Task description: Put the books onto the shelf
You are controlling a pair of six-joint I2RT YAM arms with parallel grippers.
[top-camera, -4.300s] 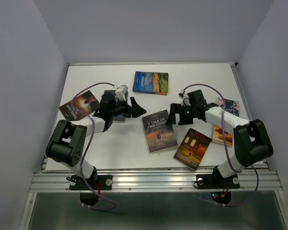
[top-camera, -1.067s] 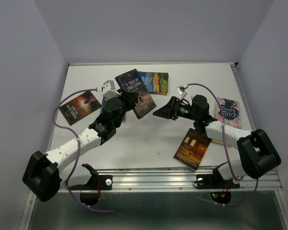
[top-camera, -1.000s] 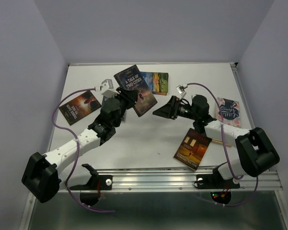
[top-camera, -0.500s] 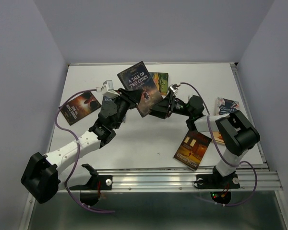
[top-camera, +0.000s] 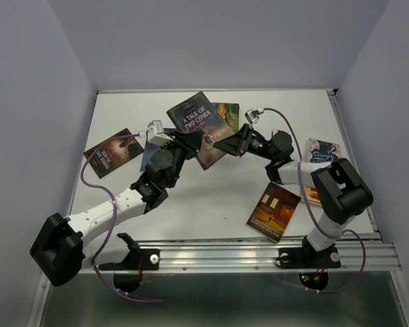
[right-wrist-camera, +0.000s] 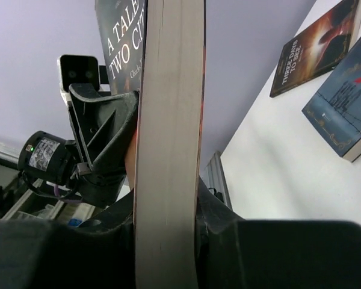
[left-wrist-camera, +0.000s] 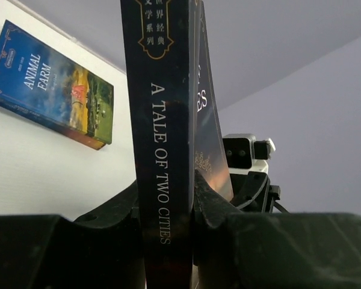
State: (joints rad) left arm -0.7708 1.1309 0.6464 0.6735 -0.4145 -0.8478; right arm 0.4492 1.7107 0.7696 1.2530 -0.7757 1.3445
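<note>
Top view: left tool (top-camera: pixel 189 141) and right tool (top-camera: pixel 225 144) both clamped on A Tale of Two Cities (top-camera: pixel 199 117), lifted clear of the worktop (top-camera: pixel 211 204).

Left wrist view: spine pinched upright between the fingers (left-wrist-camera: pixel 207 201); Animal Farm (left-wrist-camera: pixel 51 84) lying flat beyond.

Right wrist view: page edge (right-wrist-camera: pixel 168 120) gripped from the opposite side.

Likely hazards: bending or tearing of the paperback under opposed pulls; a drop onto the worktop if released from both sides at once.
</note>
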